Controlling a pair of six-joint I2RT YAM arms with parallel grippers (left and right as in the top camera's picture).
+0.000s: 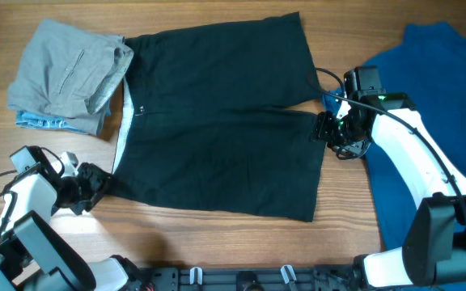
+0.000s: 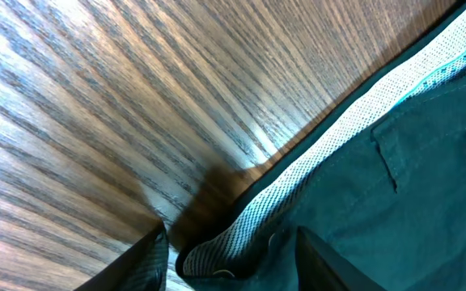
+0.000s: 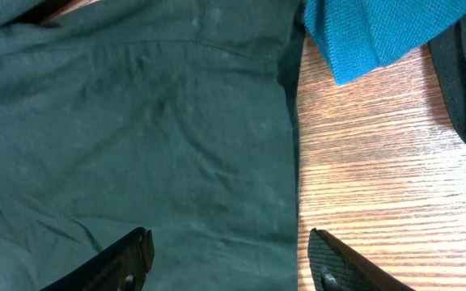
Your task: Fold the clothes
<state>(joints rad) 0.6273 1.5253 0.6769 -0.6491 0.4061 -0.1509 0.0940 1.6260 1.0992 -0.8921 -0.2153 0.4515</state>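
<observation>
Overhead, the black shorts (image 1: 217, 121) lie flat on the bench (image 1: 217, 246). The left gripper (image 1: 95, 183) straddles their waistband corner (image 2: 217, 249), jaws apart; the right gripper (image 1: 323, 129), likewise apart, overhangs the leg hem (image 3: 285, 170), seemingly for paired grasps.

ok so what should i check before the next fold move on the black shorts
1. Black shorts spread flat: ok.
2. Left pincer open, straddling waistband corner: ok.
3. Right pincer open over the shorts' side edge: ok.
4. Fabric gripped: not ok, both open.
5. Grey garment clear of shorts: cannot tell, edges look to meet.
6. Blue T-shirt clear of shorts: cannot tell.
</observation>
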